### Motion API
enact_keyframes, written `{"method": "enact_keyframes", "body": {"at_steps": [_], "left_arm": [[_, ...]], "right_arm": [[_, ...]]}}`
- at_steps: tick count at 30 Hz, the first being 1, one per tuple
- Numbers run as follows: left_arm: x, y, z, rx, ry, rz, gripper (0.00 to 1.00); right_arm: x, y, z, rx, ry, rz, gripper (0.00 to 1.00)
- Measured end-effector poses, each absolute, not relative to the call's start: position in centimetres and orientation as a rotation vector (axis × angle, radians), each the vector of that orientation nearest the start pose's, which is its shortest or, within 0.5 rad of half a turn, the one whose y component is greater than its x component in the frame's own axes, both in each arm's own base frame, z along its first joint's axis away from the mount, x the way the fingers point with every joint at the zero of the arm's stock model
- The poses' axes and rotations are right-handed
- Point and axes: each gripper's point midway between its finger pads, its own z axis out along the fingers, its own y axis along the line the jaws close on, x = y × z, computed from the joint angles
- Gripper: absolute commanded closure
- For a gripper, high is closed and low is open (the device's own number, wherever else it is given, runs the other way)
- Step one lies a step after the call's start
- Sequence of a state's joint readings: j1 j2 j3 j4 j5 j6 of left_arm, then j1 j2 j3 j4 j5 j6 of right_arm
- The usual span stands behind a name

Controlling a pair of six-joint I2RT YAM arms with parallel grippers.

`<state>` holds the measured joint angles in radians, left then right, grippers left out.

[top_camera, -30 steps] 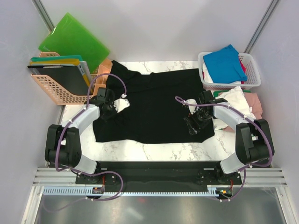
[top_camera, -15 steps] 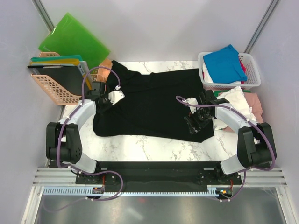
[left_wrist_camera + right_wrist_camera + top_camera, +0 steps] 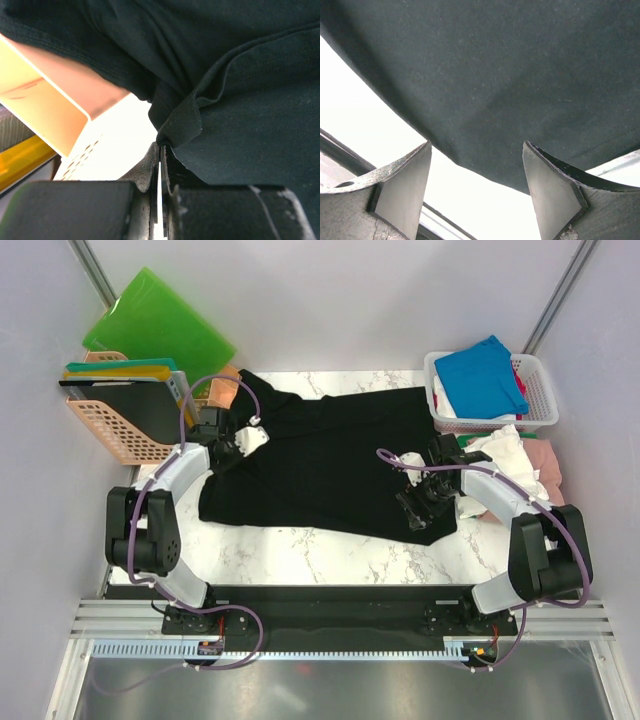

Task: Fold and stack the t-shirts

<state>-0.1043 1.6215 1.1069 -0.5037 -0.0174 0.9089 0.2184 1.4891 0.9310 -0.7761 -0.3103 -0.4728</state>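
Top external, blk tee (image 3: pixel 330 470) dragged back-left

No text or label can be read anywhere

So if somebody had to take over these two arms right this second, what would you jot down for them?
Left gripper: shut, pinching an edge fold of the large black cloth t-shirt at its far left, by the pale orange plastic container.
Right gripper: open over the black shirt's near right corner, gripping nothing.
Other shirts: a bright blue cloth t-shirt tops the white mesh basket; a white cloth t-shirt and a pink cloth t-shirt lie loose beside it.
Done: black shirt spread on the marble table.
Left: fold it, then fold and stack the rest; no stack in sight.
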Motion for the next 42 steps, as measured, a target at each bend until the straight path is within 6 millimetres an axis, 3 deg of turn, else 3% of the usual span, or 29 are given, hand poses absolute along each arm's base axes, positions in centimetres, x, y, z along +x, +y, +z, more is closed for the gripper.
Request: {"method": "enact_keyframes", "body": {"at_steps": [13,21,28,31,32,35,42], "left_arm": [[39.2,-0.2,7.9,1.261,2.305,0.324,0.98],[39.8,1.4,6.5,1.231,2.358,0.333,0.98],[40.3,1.9,6.5,1.219,2.365,0.358,0.98],[40.4,1.9,6.6,1.218,2.364,0.360,0.77],[40.4,1.9,6.6,1.218,2.364,0.362,0.53],[40.5,2.2,6.6,1.208,2.370,0.375,0.27],[40.4,3.3,6.4,1.192,2.404,0.425,0.18]], "right_arm": [[24.5,9.0,5.3,-1.020,2.644,0.392,0.20],[24.6,9.0,5.5,-1.024,2.634,0.388,0.19],[24.6,9.0,5.7,-1.025,2.625,0.385,0.19],[24.4,9.0,5.6,-1.025,2.628,0.386,0.18],[24.4,9.0,5.6,-1.026,2.631,0.387,0.18],[24.3,9.0,5.6,-1.026,2.630,0.387,0.18],[24.4,9.0,6.1,-1.023,2.608,0.379,0.18]]}}
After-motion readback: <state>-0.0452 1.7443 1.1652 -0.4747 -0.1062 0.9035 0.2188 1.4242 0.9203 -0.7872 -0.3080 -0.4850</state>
